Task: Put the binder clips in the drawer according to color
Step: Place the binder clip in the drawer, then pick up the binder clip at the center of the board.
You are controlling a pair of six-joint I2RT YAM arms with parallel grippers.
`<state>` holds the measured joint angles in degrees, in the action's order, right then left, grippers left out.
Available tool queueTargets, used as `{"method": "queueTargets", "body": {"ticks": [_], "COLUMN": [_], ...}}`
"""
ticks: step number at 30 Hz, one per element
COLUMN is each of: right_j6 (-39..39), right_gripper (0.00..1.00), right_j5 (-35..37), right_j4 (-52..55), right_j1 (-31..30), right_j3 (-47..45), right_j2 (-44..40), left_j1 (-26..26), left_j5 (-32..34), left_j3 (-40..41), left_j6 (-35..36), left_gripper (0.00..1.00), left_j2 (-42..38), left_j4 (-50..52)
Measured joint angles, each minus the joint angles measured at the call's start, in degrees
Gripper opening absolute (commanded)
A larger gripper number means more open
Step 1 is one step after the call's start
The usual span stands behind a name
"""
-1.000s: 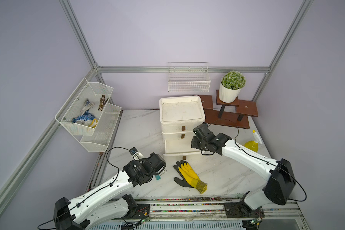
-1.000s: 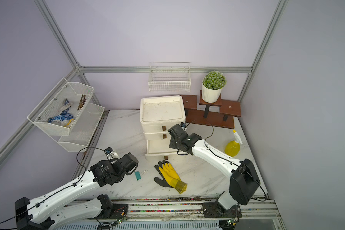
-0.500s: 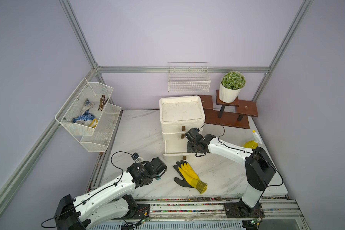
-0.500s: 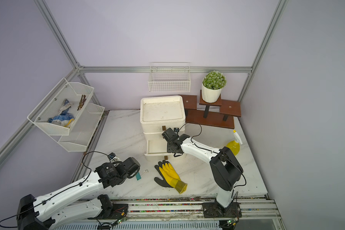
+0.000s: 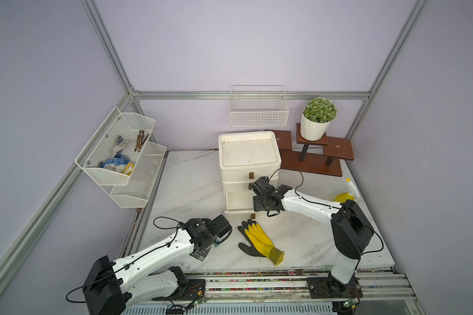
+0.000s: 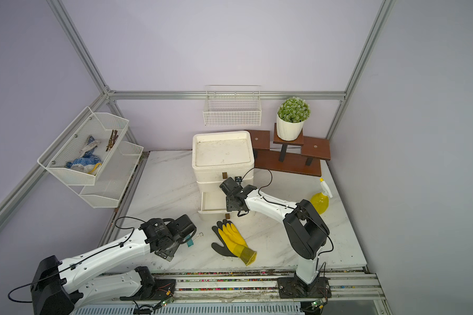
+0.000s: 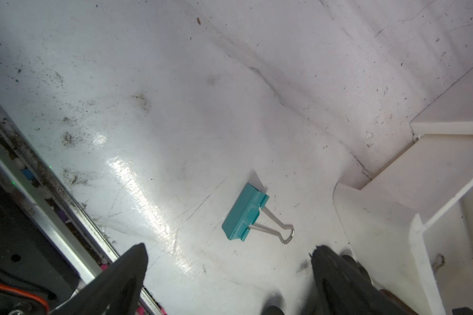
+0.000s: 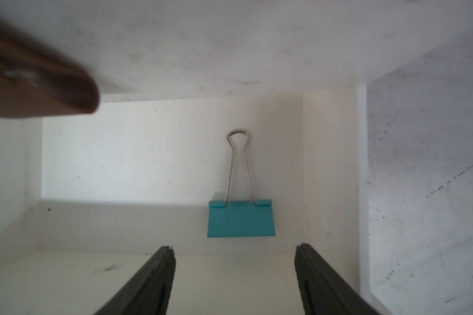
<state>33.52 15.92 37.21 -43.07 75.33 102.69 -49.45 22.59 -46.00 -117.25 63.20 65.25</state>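
**Teal sorting: one clip in, one left to fetch**

I find the right jaws about half open over the pulled-out bottom drawer, gripping nothing. A teal binder clip lies free on its floor, so I judge this the teal compartment. The left jaws stand wide and empty above the second teal binder clip. That clip lies flat on the table near the drawer unit, apparently lined up for pickup.

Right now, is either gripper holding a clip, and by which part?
Nothing is held. The right gripper is open, one teal clip loose in the drawer; the left gripper is open, a second teal clip untouched on the table.
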Motion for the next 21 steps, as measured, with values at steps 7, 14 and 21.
{"method": "queueTargets", "body": {"ticks": [7, 14, 21], "right_j6": [-1.42, -1.42, -1.14], "right_gripper": [0.78, 0.78, 0.78], "right_j5": [1.36, 1.99, 2.23], "right_j4": [-0.44, -0.63, -0.61], "right_j1": [-0.37, -0.44, -0.46], "right_j3": [-0.63, -6.16, -10.36], "right_j2": [-7.06, -16.13, -21.70], "left_j1": [0.07, 1.55, 7.15], "left_j5": [-3.32, -6.91, -4.22], "left_j3": [-0.50, 2.19, -0.04], "left_j6": [-1.73, -2.19, -2.10], "left_gripper": [0.97, 0.94, 1.00], "left_j2": [2.23, 4.55, 5.44], "left_j4": [-0.57, -7.65, -8.83]}}
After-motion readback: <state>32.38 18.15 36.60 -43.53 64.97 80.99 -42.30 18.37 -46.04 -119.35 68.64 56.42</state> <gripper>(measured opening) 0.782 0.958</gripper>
